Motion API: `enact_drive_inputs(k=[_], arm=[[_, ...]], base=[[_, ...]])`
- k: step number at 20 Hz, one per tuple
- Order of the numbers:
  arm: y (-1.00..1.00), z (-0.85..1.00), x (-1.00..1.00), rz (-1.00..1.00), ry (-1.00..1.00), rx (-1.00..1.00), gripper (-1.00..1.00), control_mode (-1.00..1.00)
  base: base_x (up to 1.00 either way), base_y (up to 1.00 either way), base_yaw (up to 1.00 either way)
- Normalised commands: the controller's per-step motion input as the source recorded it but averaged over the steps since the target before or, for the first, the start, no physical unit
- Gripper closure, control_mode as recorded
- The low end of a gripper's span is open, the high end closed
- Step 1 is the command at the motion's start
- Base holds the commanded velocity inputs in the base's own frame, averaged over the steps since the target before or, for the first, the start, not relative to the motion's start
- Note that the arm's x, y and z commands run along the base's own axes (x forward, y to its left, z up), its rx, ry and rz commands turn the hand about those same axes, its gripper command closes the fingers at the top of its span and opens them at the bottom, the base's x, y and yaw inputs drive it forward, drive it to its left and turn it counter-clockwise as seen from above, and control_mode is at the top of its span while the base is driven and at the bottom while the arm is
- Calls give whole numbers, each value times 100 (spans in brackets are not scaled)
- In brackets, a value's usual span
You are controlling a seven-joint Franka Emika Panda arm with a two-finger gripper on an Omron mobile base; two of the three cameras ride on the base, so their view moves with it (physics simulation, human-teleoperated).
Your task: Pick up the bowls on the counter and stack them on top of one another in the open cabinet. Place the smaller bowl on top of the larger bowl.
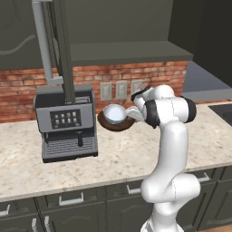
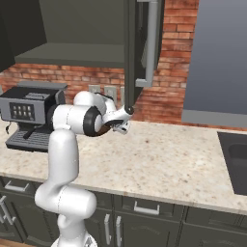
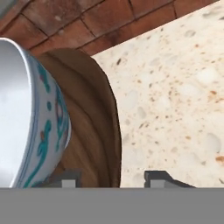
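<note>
Sitting inside the larger bowl [image 1: 118, 124], the smaller bowl [image 1: 114, 113] rests while the spread gripper [image 3: 113, 178] straddles the brown rim.

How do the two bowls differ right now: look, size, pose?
The brown wooden bowl is wide, shallow and wood-grained; the pale bowl is smaller, deeper and glossy, with teal patterning on its outside in the hand view. The pale bowl sits inside the brown one, which rests on the counter. The gripper has one fingertip over the brown bowl's rim and one outside; the pale bowl is not between them. Both are round and upright.
</note>
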Motion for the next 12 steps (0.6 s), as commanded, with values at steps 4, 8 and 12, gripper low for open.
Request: enact_drive_inputs(k=[4, 8, 12], arm=[[0, 0, 0, 0, 0, 0, 100, -100], [0, 0, 0, 0, 0, 0, 100, -100], [0, 1, 1, -1, 0, 0, 100, -100]], base=[[0, 0, 0], [0, 0, 0], [0, 0, 0]])
